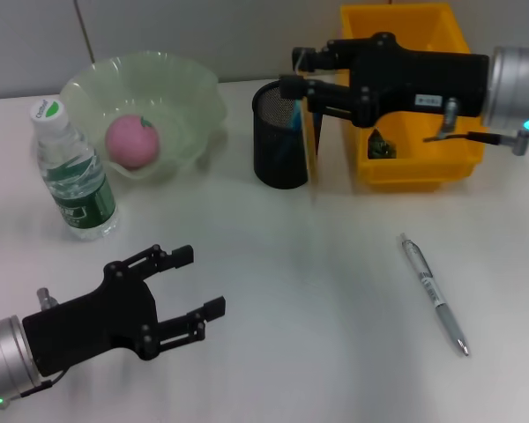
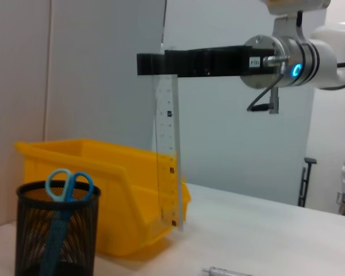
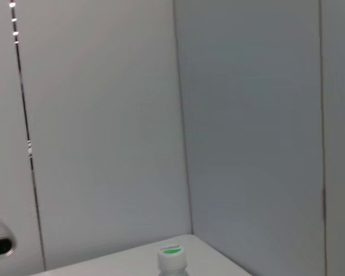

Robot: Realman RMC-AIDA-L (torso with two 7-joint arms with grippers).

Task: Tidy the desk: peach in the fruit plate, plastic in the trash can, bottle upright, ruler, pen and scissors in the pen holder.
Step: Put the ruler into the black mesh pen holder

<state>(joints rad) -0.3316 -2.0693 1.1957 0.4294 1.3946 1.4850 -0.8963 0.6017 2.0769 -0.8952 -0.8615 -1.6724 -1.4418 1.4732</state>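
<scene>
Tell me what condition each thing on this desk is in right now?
Peach: in the fruit plate.
Bottle: upright, capped.
Scissors: in the pen holder, handles up.
Ruler: hanging vertically from the right pincer, beside the holder.
Pen: lying flat on the desk.
Yellow bin: holds something small and dark.
Left pincer: open, empty.

black grippers (image 1: pixel 198 282) | silver wrists | green- and blue-lit rings | thin cables
</scene>
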